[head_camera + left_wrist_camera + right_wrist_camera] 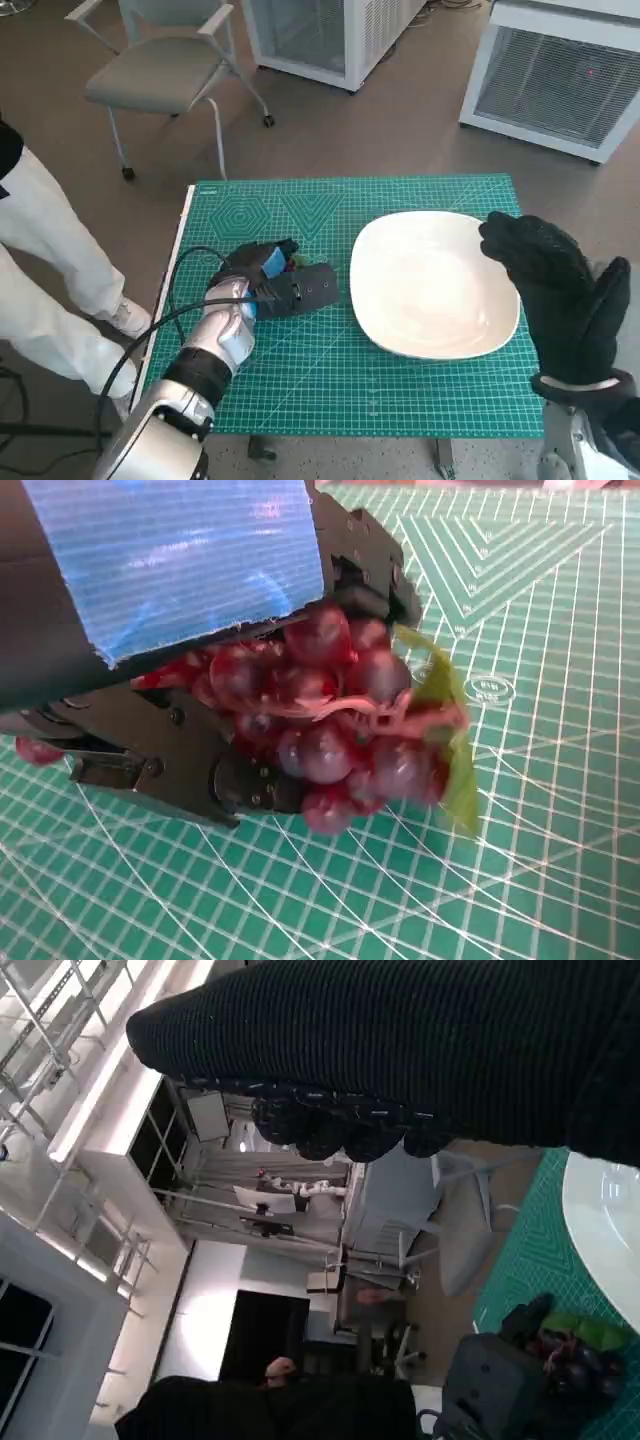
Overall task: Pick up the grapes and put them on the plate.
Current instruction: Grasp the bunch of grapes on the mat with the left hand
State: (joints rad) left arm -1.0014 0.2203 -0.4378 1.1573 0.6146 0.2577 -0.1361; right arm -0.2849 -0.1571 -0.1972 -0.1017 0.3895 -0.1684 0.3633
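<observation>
The black fingers [240, 770] of the left hand [268, 278] are closed around the grapes [335, 720]; the dark red bunch sits inside the grip, with a green leaf [450, 730] sticking out at one side; whether the bunch touches the mat or is just above it, I cannot tell. In the head view the grapes [298, 264] are almost hidden under this hand, to the left of the plate [432, 285] and apart from it. The right hand [555, 290] in the black glove is raised beside the right rim of the plate, its fingers slightly bent and close together, the thumb apart, holding nothing; it covers a small part of that rim. The plate is white and nothing lies on it; between the left hand and the plate there is only bare mat. A black cable [180, 290] runs along the left forearm. The green cutting mat [300, 370] with white grid lines covers the small table. Around it is a brown floor; a grey chair [165, 70] stands behind the table, two white cabinets [560, 80] are further back, and a person's leg in white trousers [40, 260] is at the left.
</observation>
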